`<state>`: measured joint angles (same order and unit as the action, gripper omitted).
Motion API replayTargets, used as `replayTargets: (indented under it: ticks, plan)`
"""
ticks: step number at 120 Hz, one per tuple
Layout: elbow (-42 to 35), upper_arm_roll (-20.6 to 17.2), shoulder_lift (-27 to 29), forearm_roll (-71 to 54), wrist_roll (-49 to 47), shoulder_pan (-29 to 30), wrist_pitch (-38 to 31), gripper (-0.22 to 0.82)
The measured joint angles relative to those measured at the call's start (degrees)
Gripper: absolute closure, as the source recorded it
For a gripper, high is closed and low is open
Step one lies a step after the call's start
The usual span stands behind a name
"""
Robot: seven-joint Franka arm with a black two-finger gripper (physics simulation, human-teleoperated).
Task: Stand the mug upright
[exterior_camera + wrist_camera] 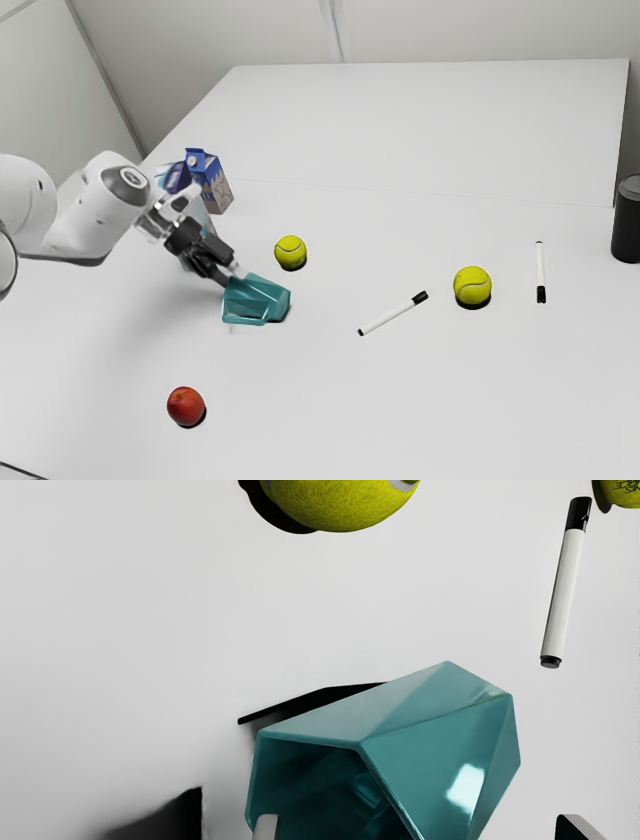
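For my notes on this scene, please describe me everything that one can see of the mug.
The mug is teal and faceted, with a glossy, hard-looking surface and darker interior. It lies on its side on the table, mouth toward the open gripper. The exterior view shows what looks like an angular handle. One fingertip overlaps the mouth; contact is unclear.

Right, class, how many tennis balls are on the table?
2. One ball lies near the teal mug; the other ball lies between the two markers. The arm might hide another.
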<state>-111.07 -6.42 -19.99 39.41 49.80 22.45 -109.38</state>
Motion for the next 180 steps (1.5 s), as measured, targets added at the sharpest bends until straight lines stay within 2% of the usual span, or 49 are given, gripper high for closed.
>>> replayTargets:
  ticks: [17,25,37,61,79,101,119,153,180]
  plan:
    - [0.0,-0.8,-0.6,2.0,1.3,0.8,1.3,0.0]
    - [0.0,-0.9,-0.7,2.9,1.8,0.9,2.4,0.04]
    - [-0.2,-0.9,-0.9,3.7,2.4,0.9,4.0,0.17]
    - [-0.2,-1.2,-0.4,4.2,3.3,0.9,6.5,0.54]
    - [0.0,-1.7,-0.1,4.3,3.7,0.9,7.5,0.68]
    - [-0.2,-2.0,2.0,3.4,3.9,-0.1,7.0,0.74]
    - [-0.7,-2.1,4.7,-1.0,3.9,-3.2,3.4,0.76]
    - [-4.1,-2.2,10.2,-21.2,-0.3,-9.7,-6.6,0.77]
    - [-8.0,-5.3,12.5,-33.1,-5.8,-10.6,-12.5,0.78]
